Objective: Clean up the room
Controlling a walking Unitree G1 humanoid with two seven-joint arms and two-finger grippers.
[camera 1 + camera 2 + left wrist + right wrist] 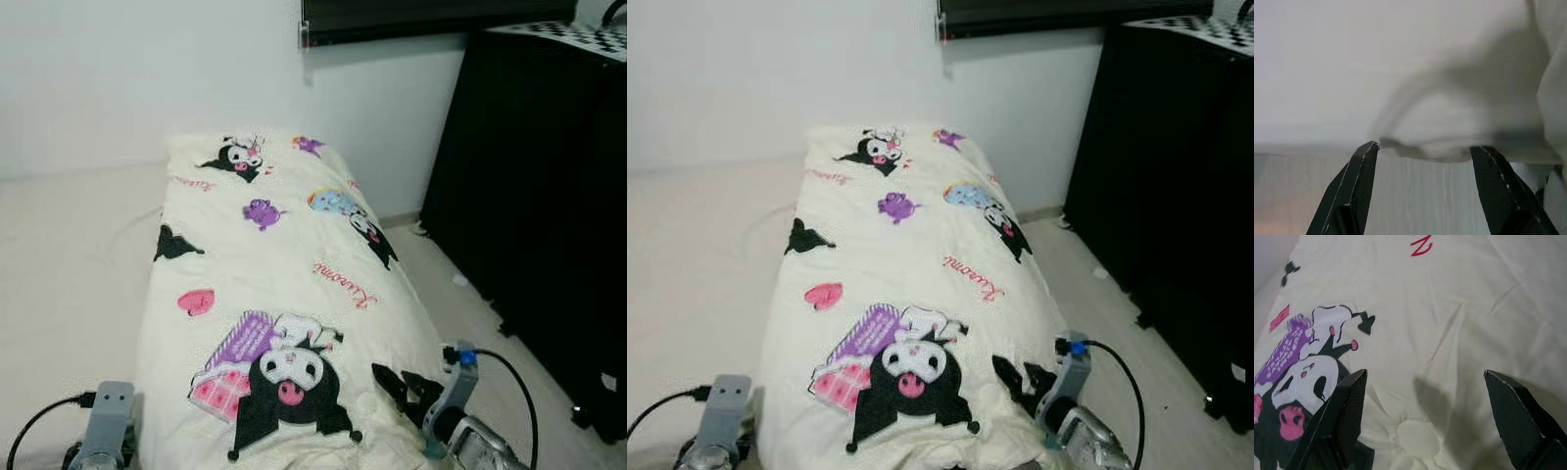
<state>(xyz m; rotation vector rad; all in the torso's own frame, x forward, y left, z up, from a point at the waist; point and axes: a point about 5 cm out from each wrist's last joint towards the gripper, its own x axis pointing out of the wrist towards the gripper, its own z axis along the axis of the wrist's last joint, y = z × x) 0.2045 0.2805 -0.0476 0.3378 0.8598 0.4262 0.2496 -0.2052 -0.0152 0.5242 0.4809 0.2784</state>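
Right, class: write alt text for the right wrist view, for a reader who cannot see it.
The right gripper hangs with its two black fingers spread wide just above a cream blanket, holding nothing. The wrinkled blanket bears a black, white and pink cartoon character and a bit of red lettering.

a white wall (118, 78) rises behind a pale mattress surface (59, 264). to the right stands a tall black cabinet (549, 196) with a black-and-white checkerboard sheet (573, 34) on top. a dark window frame (421, 20) sits high on the wall. light wood-look floor (470, 304) runs beside the cabinet.
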